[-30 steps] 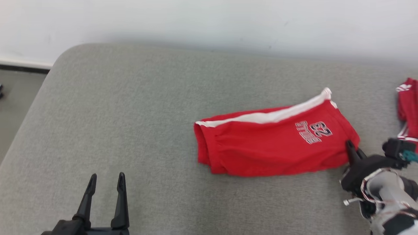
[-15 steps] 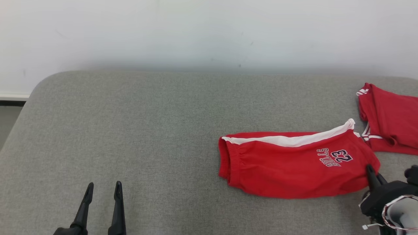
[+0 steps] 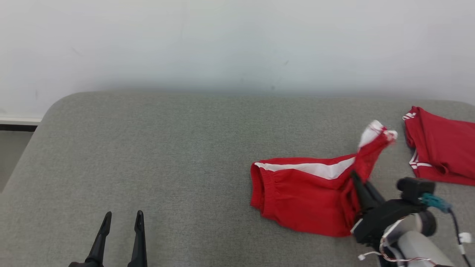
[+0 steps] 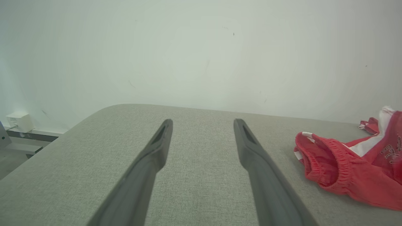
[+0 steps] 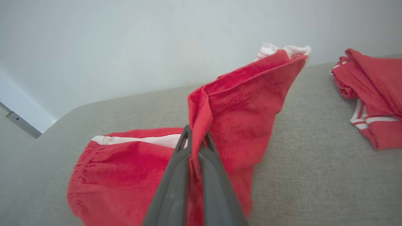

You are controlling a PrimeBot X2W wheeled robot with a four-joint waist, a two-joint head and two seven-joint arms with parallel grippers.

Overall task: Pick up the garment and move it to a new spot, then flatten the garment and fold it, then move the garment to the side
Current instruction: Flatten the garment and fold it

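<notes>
- Head view: the shorts (image 3: 297, 196) are lying on the right half of the couch (image 3: 148, 155), with the waistband end resting flat on the cushion. The right gripper (image 3: 354, 175) is clamping their right end between closed fingers and holding it raised off the cushion. The left gripper (image 3: 122, 217) is hanging at the lower left with its fingers spread, holding nothing and well apart from the shorts. Another red garment (image 3: 443, 155) is lying by the far right edge, near the shorts but not touching them.
- Left wrist view: the two fingers are standing wide apart over bare cushion and touching nothing. The shorts are showing to the right, with the elastic waistband facing this camera and lying down.
- Right wrist view: both fingers are squeezing a fold of red cloth, which is rising past the tips to a white-trimmed corner in the air.
- Progress, as a judgement: the shorts are looking already doubled leg on leg. This lift may be a further fold or the start of the move aside, and I cannot tell which. Only one end is up, and setting them at the side is not yet done.
</notes>
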